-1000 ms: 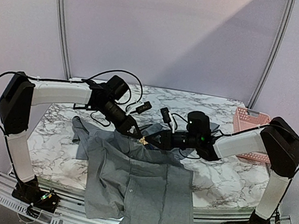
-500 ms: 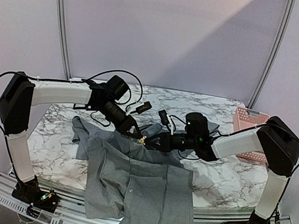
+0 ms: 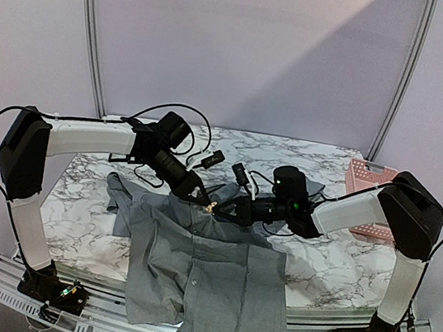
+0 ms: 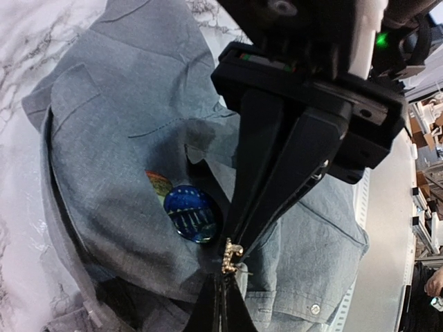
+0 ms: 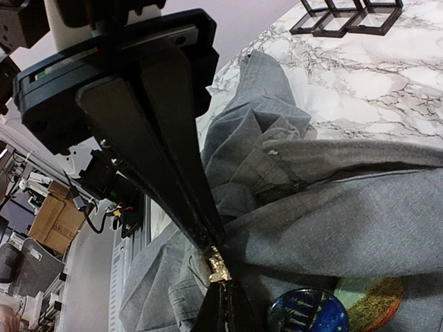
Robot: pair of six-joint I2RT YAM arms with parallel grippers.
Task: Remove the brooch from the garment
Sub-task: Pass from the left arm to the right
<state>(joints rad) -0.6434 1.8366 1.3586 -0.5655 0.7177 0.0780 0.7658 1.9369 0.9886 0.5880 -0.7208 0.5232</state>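
The grey garment point(image 3: 205, 272) lies spread on the marble table, its hem hanging over the near edge. A small gold brooch point(image 3: 211, 207) sits near the collar, between the two grippers. In the left wrist view the brooch point(image 4: 232, 256) lies right at the tips of my left gripper point(image 4: 223, 277), which is shut on the garment's fabric point(image 4: 111, 138) there. My right gripper point(image 4: 239, 238) comes from the opposite side. In the right wrist view my right gripper point(image 5: 223, 283) is shut on the brooch point(image 5: 219, 266), and the left gripper point(image 5: 211, 242) meets it from above.
A round blue badge point(image 4: 192, 213) with a coloured patch beside it lies on the fabric close to the brooch. A pink basket point(image 3: 367, 196) stands at the table's far right. Black square frames point(image 5: 339, 14) lie on the marble beyond the collar.
My right gripper has slid a little left onto the brooch and closed its fingers. The left arm has held still, shut throughout.
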